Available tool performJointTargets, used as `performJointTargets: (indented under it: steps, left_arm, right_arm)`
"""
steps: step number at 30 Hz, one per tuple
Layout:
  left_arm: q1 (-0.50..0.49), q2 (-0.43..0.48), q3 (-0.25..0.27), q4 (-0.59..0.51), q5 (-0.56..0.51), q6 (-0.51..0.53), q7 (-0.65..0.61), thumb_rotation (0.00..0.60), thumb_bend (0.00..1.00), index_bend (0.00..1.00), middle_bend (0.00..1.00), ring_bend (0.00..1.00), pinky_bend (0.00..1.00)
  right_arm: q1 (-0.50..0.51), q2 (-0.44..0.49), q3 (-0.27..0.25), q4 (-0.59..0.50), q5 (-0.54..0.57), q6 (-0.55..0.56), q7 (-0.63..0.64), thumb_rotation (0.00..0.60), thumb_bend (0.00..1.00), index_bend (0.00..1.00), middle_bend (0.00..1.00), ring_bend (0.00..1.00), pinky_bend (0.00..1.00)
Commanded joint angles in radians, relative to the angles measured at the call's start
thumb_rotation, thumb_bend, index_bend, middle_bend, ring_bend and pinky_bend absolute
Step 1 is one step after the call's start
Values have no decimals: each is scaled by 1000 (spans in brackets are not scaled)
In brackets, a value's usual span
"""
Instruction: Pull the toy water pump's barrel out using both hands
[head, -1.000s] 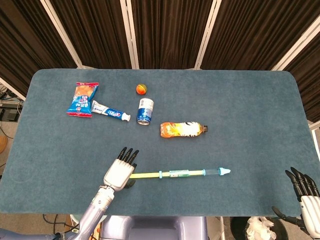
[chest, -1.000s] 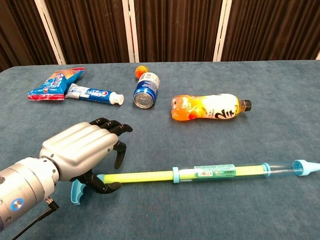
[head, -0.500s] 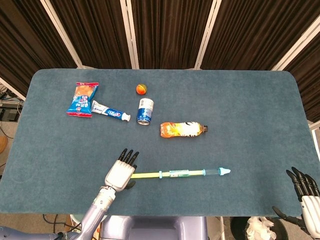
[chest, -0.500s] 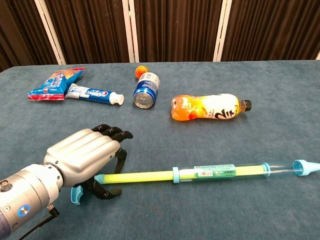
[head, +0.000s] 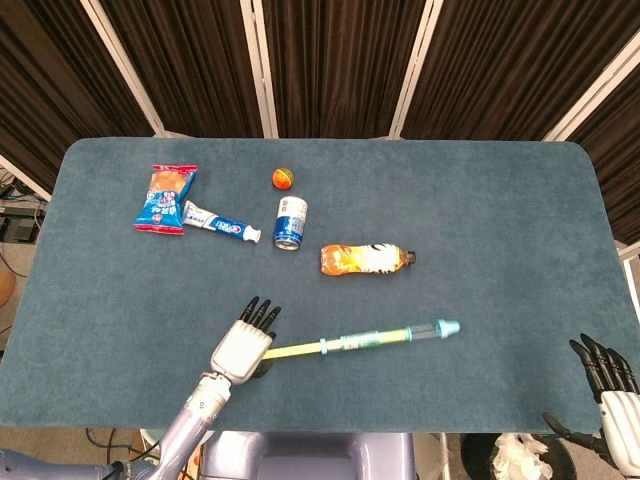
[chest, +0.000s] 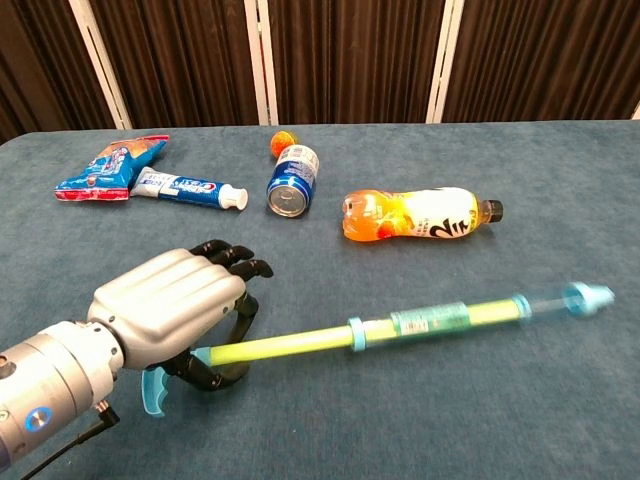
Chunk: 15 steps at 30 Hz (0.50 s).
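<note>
My left hand (chest: 170, 315) grips the pump (chest: 400, 324) at its handle end, tip tilted toward the bottle (chest: 420, 214). My right hand (head: 610, 390) hangs released off the table (head: 500, 200).

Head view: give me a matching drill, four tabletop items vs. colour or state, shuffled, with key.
Items:
1. toy water pump
2. drink can
3. toothpaste tube
4. left hand

Descriptions:
A. lying on its side, blue, beside the small ball
B. white and blue, cap toward the can
C. over the pump's handle end
D. yellow rod, clear barrel, pale blue tip

Pairs: 1-D, 2-A, 3-B, 4-C
</note>
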Motion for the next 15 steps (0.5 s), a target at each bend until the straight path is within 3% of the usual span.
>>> performJointTargets:
  steps: [1, 15]
  left_arm:
    - [-17, 37, 9, -26, 51, -2, -26, 600, 389, 604, 106, 0, 37]
    - [-81, 148, 29, -103, 228, -39, -158, 600, 389, 617, 126, 0, 38]
  right_arm:
    - [4, -2, 4, -6, 2, -5, -10, 600, 203, 58, 0, 0, 0]
    - [52, -6, 30, -79, 35, -81, -61, 600, 203, 128, 0, 0, 0]
